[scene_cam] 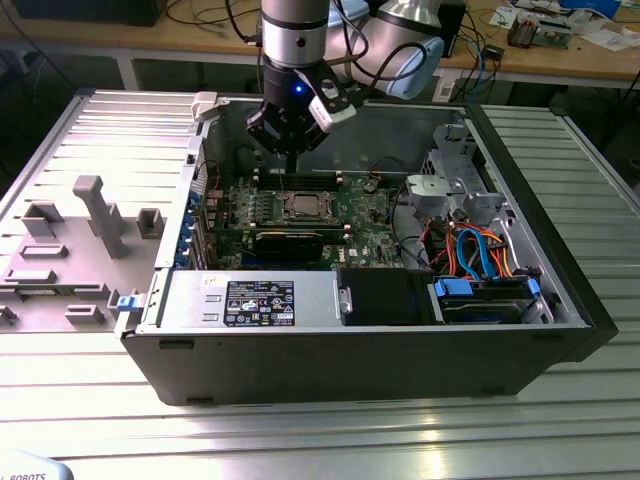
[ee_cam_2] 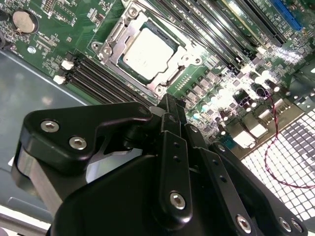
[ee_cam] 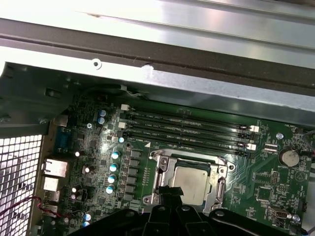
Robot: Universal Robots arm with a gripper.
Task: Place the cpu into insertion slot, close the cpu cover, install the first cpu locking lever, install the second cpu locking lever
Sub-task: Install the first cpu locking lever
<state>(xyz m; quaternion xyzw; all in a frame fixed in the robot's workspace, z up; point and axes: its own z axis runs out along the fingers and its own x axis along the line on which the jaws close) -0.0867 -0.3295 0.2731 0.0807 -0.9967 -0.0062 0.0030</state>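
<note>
**Processor seated as robot arm hovers above socket**

The cpu [ee_cam_2: 147, 54], its dull silver top facing up, sits inside the insertion slot [ee_cam_2: 114, 45] on the green motherboard [ee_cam: 266, 191], with the cpu cover [ee_cam_2: 129, 30] apparently lying flat around it as a silver frame. In both wrist views the memory slots [ee_cam: 187, 129] run alongside the socket. The gripper [ee_cam_2: 170, 105] hangs just above the socket's edge, its black fingers pressed together and pinching nothing. In the exterior view the gripper [scene_cam: 291, 150] is poised over the board inside the open computer case [scene_cam: 360, 350], which rests on a ribbed metal table [scene_cam: 300, 440]. A grey fixture tray [scene_cam: 60, 260] lies toward the exterior view's left.
</note>
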